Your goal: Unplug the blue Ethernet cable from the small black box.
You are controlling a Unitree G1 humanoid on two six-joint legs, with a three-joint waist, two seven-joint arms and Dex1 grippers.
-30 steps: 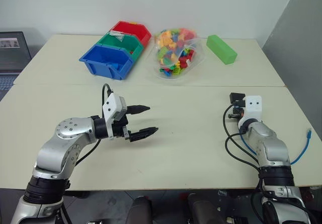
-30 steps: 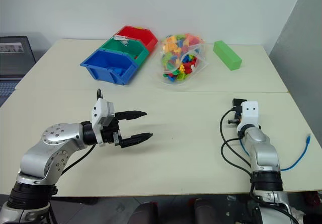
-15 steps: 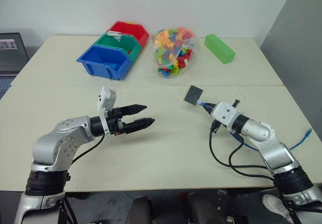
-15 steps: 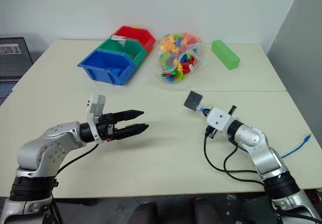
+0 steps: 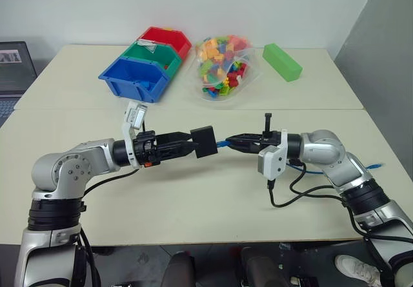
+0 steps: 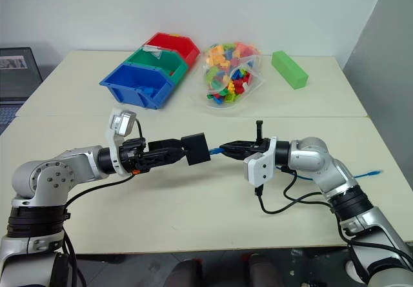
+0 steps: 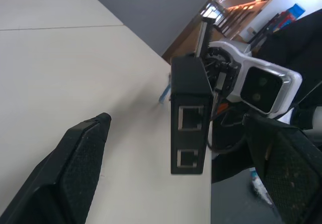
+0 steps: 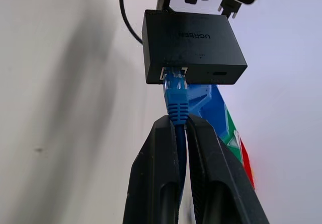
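Nearest, above the front half of the table [image 5: 213, 203], the two arms meet in mid-air. The right gripper [image 5: 233, 140] points across toward the left one, its fingers [image 8: 163, 148] pinched narrow on the blue Ethernet cable [image 8: 176, 100] just behind the plug. The plug sits seated in a port of the small black box [image 5: 204, 142], so the box hangs off the cable's end, clear of the table. The rest of the cable trails back past the right arm to the table's right edge.

The left gripper [image 5: 187, 146] faces the box with its fingers [image 7: 83, 156] spread wide, one on each side of it. In the left wrist view there is clear space between each finger and the box, so the box looks bracketed but not gripped.

The step in hand appears to be securing the box before pulling. It would go best if the left fingers close squarely on the box's flat faces, away from the ports, and only then the right hand draws straight back along the plug's line. A sideways tug risks jamming the plug; a plug latch, if there is one, cannot be made out.

Farther back sit blue, green and red bins [image 5: 139, 77], a bag of coloured bricks [image 5: 222, 68] and a green block [image 5: 282, 62].
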